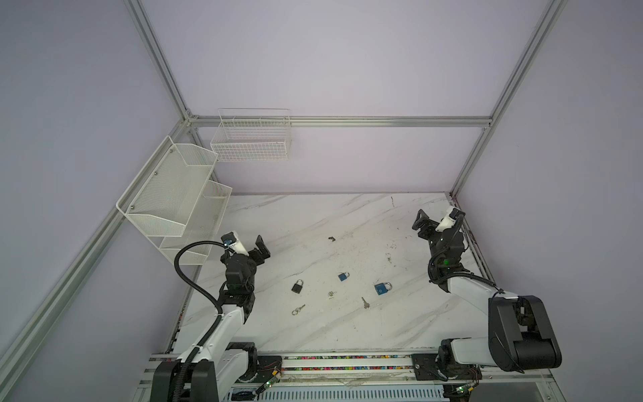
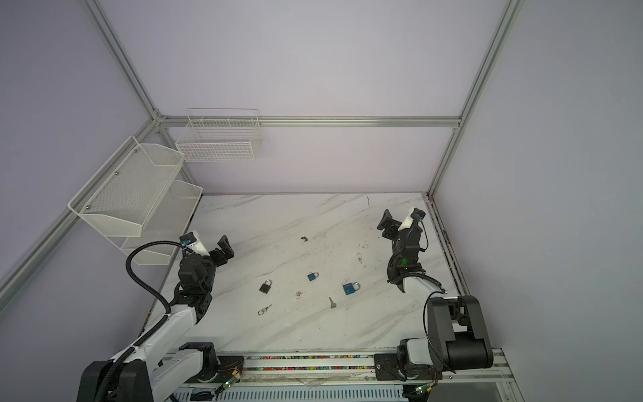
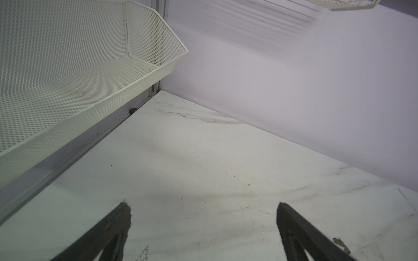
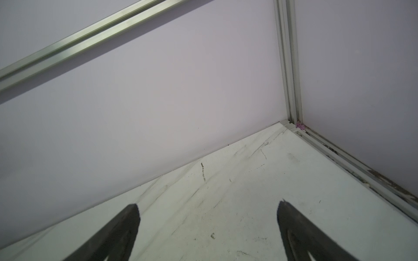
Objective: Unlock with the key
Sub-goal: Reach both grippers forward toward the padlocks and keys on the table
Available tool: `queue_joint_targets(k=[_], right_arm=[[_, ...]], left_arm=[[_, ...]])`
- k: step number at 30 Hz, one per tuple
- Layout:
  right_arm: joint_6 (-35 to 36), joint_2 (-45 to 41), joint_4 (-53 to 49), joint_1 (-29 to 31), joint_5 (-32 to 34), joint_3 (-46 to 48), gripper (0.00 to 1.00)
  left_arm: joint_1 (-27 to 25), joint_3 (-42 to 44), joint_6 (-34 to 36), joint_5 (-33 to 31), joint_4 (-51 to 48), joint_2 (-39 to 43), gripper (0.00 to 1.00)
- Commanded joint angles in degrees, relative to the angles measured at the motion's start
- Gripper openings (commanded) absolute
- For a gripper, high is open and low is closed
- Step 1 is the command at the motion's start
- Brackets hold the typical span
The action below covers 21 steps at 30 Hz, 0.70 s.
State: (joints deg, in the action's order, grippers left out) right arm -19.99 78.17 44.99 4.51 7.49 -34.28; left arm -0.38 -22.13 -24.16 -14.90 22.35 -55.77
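Three padlocks lie on the marble table in both top views: a black one (image 1: 296, 286) (image 2: 265, 286), a small blue one (image 1: 343, 276) (image 2: 312, 276) and a larger blue one (image 1: 382, 288) (image 2: 350, 288). Three keys lie near them: one on a ring (image 1: 298, 309) (image 2: 264, 309), a small one (image 1: 331, 293) (image 2: 299, 294), and a silver one (image 1: 364, 302) (image 2: 332, 302). My left gripper (image 1: 261, 247) (image 2: 225, 247) (image 3: 203, 208) is open and empty at the table's left edge. My right gripper (image 1: 420, 222) (image 2: 384, 221) (image 4: 208, 209) is open and empty near the far right corner. Neither wrist view shows a lock or key.
A white mesh shelf (image 1: 174, 195) (image 3: 67, 67) hangs on the left wall beside my left gripper. A wire basket (image 1: 252, 137) hangs on the back wall. A small dark scrap (image 1: 331, 238) lies mid-table. Aluminium frame posts (image 4: 290, 67) mark the corners.
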Motion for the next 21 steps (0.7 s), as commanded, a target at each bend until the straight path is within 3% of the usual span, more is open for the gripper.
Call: queue_joint_targets(k=[1,5,14,21], right_arm=[[-9.2,-0.5,-14.4,-0.1,-2.8,-3.0,0.97],[-12.1,-1.4,-21.5,-0.1,-5.9,-4.5,0.98],[-15.2,-1.9,-37.0,2.8,-11.6,-9.1,0.98],[-15.3,-1.4,-47.6,8.9,-12.7,-12.7,0.98]], left_arm=[[0.4,-5.7,-12.8,-3.2,-7.5,3.4,1.0],[0.5,-8.4,-14.9,-1.3,-15.7,5.4,1.0],[0.3,-12.7,-16.4,16.5,-24.3,5.2,1.0],[-5.5,-14.9,-17.7,20.8,-29.1,4.4,1.0]])
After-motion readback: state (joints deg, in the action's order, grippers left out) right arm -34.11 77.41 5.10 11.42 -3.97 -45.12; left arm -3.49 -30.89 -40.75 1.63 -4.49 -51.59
